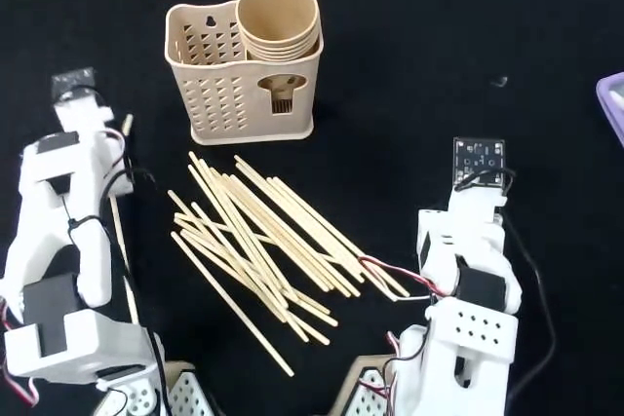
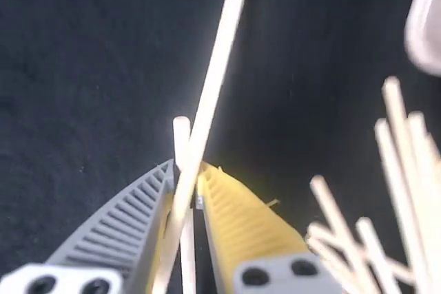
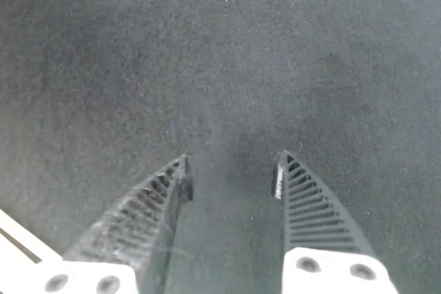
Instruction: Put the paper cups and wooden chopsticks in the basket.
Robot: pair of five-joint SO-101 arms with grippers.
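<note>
Now, L tool (image 2: 186, 165) pinching chopsticks (image 2: 214, 74), R tool (image 3: 231, 173) wide apart, cups (image 1: 279, 15) in basket (image 1: 216, 104).

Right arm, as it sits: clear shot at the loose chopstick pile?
Probably yes. The right gripper is open over bare table, and nothing stands between it and the chopstick pile beside it. Only its own cable trails near the sticks' ends.
</note>
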